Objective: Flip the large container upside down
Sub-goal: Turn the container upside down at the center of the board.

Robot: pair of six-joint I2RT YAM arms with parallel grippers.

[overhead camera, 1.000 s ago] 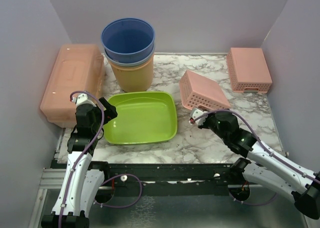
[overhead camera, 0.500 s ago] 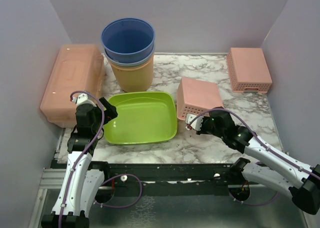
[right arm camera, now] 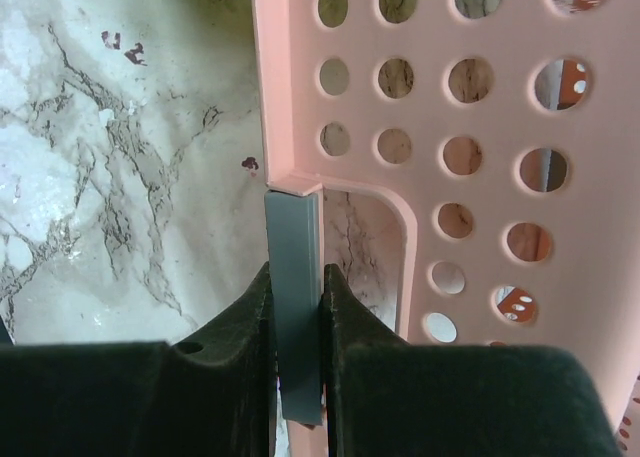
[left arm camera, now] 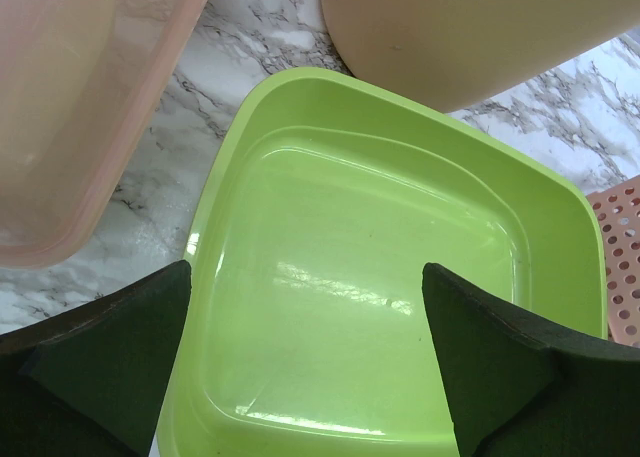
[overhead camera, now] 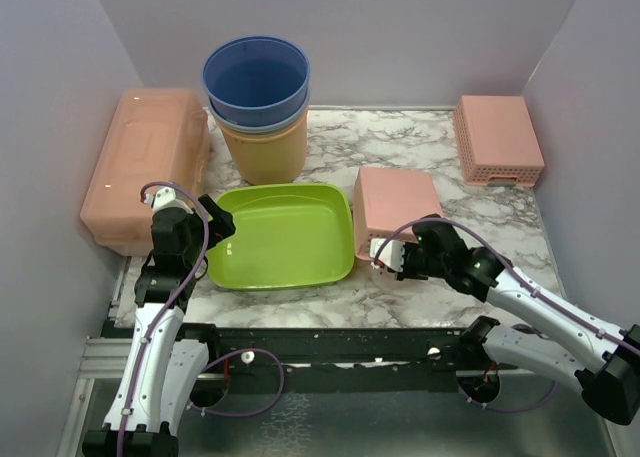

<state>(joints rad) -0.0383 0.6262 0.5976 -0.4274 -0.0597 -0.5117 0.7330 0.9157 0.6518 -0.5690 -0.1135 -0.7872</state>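
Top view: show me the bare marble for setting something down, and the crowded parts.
Bare marble lies between the stacked buckets and the far basket, and right of the near basket held by the right gripper. Crowded on the left: the lidded box, green tub and buckets sit close together.

Glossy plastic tray (overhead camera: 285,235), matt plastic basket (overhead camera: 395,202)
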